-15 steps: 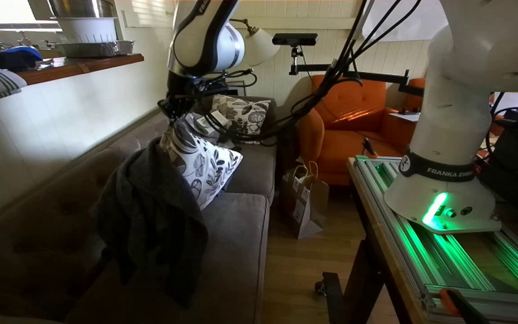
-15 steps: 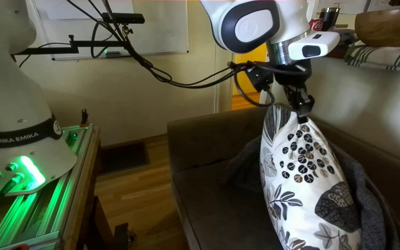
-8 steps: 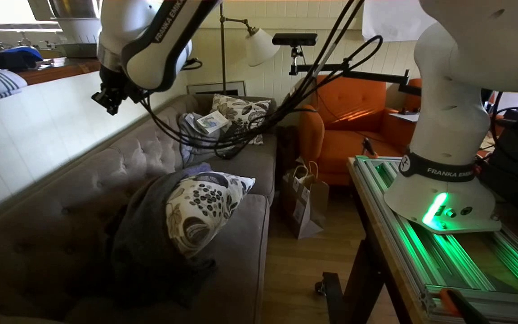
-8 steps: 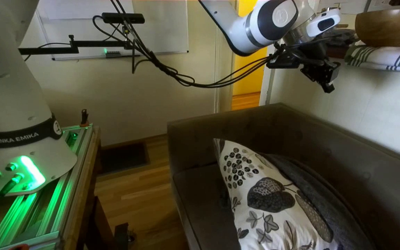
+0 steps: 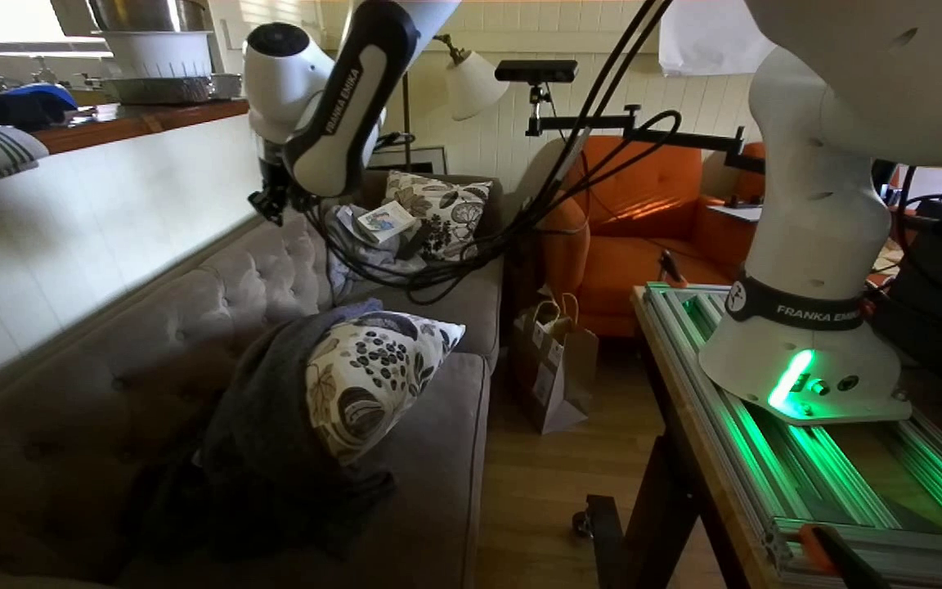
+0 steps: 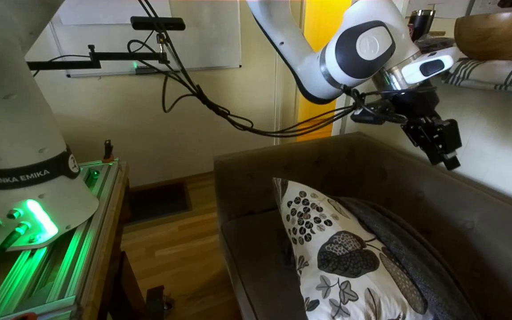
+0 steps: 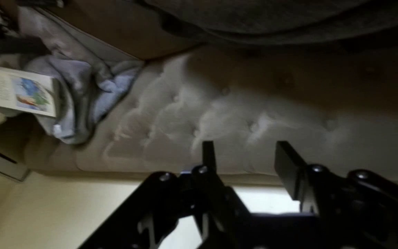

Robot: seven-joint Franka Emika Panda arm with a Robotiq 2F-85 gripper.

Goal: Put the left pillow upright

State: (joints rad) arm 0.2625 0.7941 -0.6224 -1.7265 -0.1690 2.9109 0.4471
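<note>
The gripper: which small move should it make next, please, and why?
Probably ease the open gripper toward the left pillow, to take its upper edge. The pillow looks tilted rather than upright, with the blanket against it, and the gripper hangs apart from both, above the sofa back, with nothing between its jaws.

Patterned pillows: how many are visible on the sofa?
2. In an exterior view, the near pillow rests against the dark blanket; the far pillow is at the far end of the sofa. Others may be hidden.
</note>
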